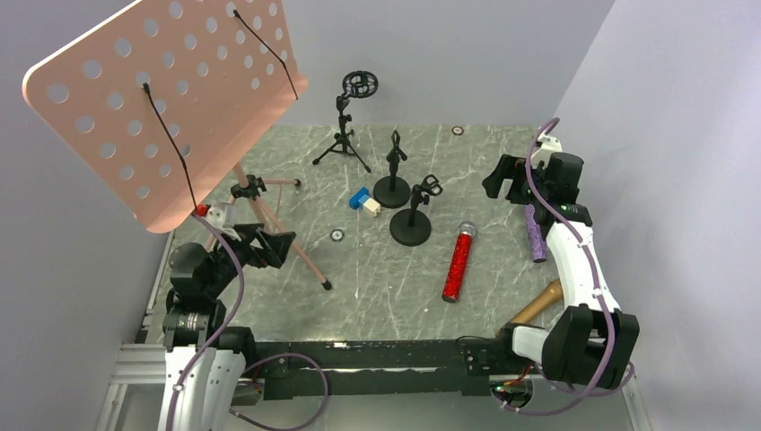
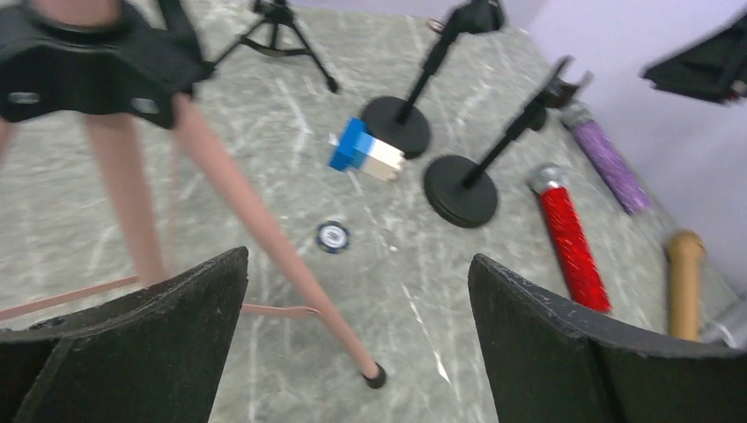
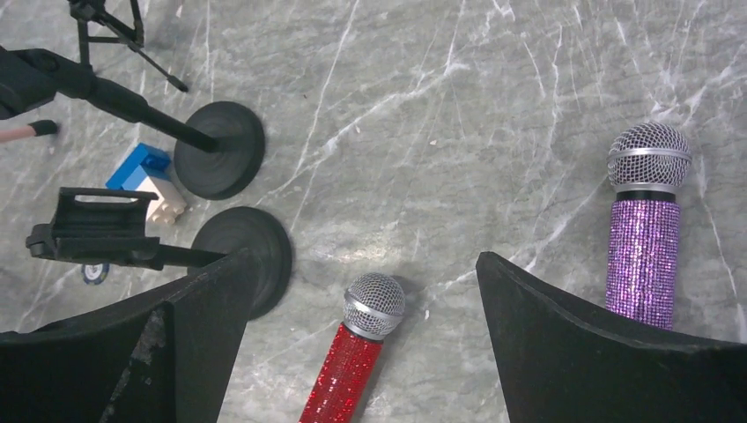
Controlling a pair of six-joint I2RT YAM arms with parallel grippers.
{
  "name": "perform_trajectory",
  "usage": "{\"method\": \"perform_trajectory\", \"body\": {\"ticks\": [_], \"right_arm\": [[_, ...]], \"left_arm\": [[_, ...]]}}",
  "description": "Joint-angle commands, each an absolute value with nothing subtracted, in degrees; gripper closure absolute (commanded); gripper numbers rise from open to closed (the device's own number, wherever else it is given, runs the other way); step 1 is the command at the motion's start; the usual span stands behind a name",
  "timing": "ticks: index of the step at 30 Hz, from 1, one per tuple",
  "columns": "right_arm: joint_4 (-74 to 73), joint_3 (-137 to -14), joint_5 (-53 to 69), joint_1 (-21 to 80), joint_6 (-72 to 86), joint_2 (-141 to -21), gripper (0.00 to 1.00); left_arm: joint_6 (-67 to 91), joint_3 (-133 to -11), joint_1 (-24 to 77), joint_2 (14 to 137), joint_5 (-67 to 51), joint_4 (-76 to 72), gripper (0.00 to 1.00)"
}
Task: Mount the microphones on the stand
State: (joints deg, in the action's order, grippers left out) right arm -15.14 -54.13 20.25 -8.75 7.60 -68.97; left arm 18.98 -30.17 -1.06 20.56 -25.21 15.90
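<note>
The right claw (image 3: 363, 258) hangs spread wide and empty above the surface (image 3: 423, 132). Its wrist view frames the red microphone (image 3: 352, 370) between the fingers and the purple microphone (image 3: 643, 238) outside them, both lying flat to the right of the near round-base stand (image 3: 260, 242). Only the top and left wrist views show the gold microphone (image 1: 538, 303), farther right of that stand, by the right arm's base. The left claw (image 2: 358, 256) is spread too, holding nothing.

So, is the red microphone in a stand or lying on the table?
Lying: the red microphone rests flat on the table, apart from the nearest stand.
</note>
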Motion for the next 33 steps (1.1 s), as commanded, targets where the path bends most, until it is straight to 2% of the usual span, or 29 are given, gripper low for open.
{"method": "perform_trajectory", "body": {"ticks": [1, 5, 10, 15, 22, 28, 33], "right_arm": [[-11.97, -54.06, 24.55, -10.03, 9.31, -66.53, 0.00], [-12.32, -54.29, 26.08, -9.97, 9.27, -67.76, 0.00], [-12.72, -53.90, 29.83, -10.10, 6.41, -68.28, 0.00], [-10.35, -48.82, 38.01, -10.11, -4.88, -65.55, 0.00], [-13.36, -46.83, 50.79, -10.09, -15.22, -67.65, 0.00], [-22.76, -50.90, 53.97, -9.81, -22.34, -70.41, 0.00], [-22.61, -51.30, 53.00, -9.21, -21.35, -70.25, 0.00]], "left_arm": [[20.68, -29.81, 2.33, 20.11, -36.03, 17.16, 0.01], [20.29, -30.96, 12.73, 23.14, -33.08, 17.38, 0.01], [17.23, -34.30, 38.21, 32.80, -18.52, 16.52, 0.01], [11.31, -43.19, 52.66, 46.59, -6.33, 17.80, 0.01], [3.86, -47.47, 54.01, 59.35, -8.66, 7.15, 0.01], [0.70, -49.12, 50.30, 65.97, -13.99, 0.65, 0.01], [0.70, -46.27, 44.15, 66.70, -22.05, -7.23, 0.01]]}}
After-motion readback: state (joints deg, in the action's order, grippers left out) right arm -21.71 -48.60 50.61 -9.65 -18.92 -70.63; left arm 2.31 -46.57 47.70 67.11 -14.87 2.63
